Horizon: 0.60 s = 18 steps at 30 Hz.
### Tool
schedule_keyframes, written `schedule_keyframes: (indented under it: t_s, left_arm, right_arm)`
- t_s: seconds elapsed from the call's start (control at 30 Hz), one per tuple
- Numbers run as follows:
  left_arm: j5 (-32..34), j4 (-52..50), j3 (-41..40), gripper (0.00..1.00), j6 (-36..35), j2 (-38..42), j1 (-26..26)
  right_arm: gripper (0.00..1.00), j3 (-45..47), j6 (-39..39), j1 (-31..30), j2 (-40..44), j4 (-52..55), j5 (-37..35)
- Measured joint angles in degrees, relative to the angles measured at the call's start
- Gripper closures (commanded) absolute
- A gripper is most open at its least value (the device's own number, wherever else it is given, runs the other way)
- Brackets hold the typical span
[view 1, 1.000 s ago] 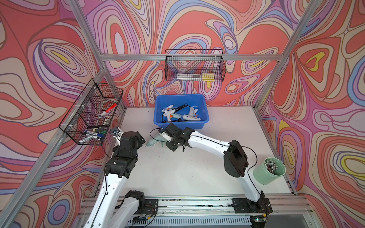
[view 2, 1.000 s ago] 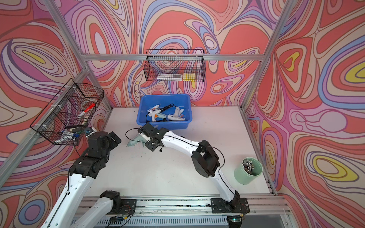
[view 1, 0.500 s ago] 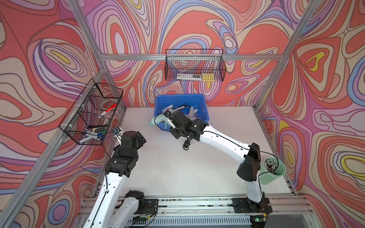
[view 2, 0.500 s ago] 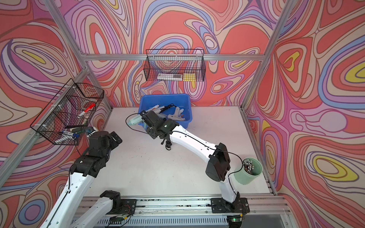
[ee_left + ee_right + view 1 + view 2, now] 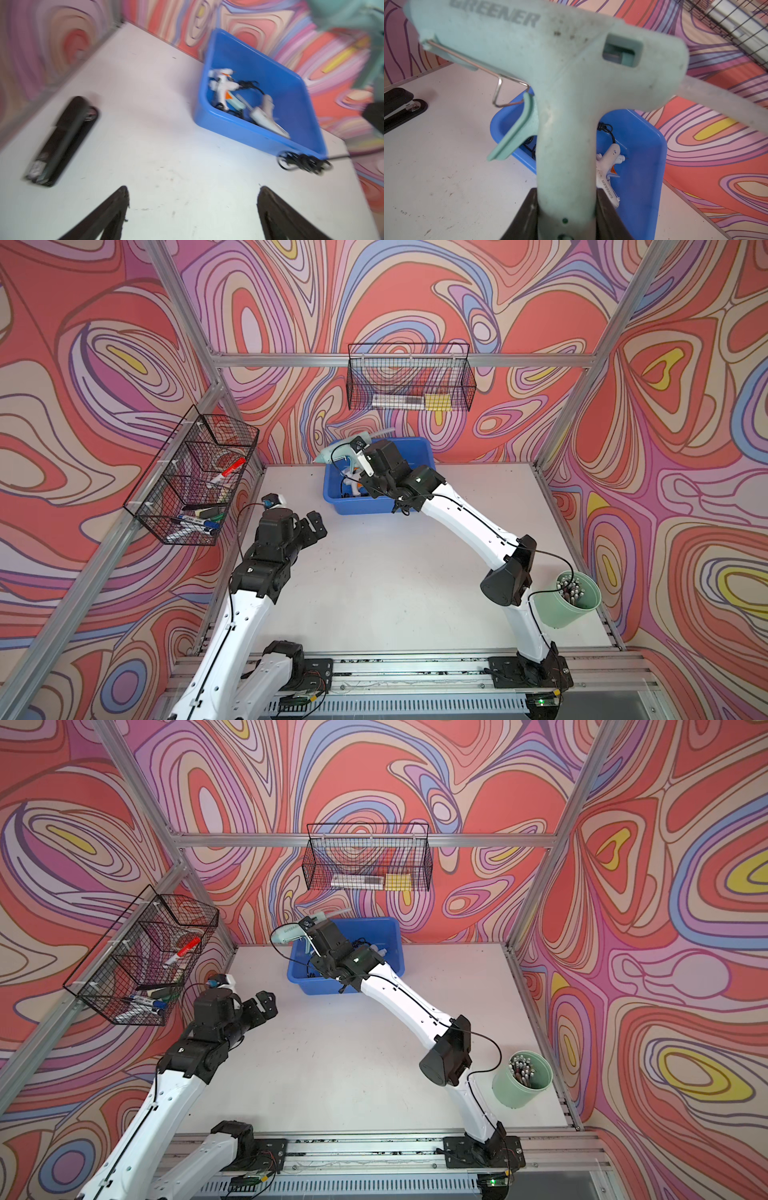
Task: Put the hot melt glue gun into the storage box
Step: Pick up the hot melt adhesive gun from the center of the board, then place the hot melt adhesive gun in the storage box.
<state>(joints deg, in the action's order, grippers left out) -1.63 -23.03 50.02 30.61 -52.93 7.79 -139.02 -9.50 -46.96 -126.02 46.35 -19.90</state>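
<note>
Several glue guns (image 5: 223, 87), lying in storage box (image 5: 218, 122)

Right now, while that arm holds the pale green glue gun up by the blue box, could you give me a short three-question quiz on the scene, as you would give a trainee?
1. True or false: the left gripper is shut on a glue gun.
2. Where on the mint glue gun is the right gripper clamped? A) its handle B) its nozzle C) its cable
3. Fill in: the mint glue gun is held in the air, not yet inside the ____ storage box.

Key: 1 false, its jaws stand open and empty. 2 A. 3 blue.
</note>
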Motion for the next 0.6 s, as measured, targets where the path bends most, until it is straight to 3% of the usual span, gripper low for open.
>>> schedule_keyframes:
  t_s: [0.13,0.27,0.6]
  left_arm:
    - [-12.6,10.3,-3.2,0.01,-5.8,-6.4,5.8]
    - [-18.7,16.8,-4.8,0.01,-9.7,-11.2,11.5]
    - [-22.2,23.5,-4.2,0.01,-12.4,-15.0,13.2]
  right_arm:
    - [1.00,-0.4,0.0,0.5,-0.6,0.4,0.7]
    - [1.00,-0.5,0.1,0.6,-0.6,0.3,1.4]
    - [1.00,2.1,1.3,7.2,-0.6,-2.6,6.1]
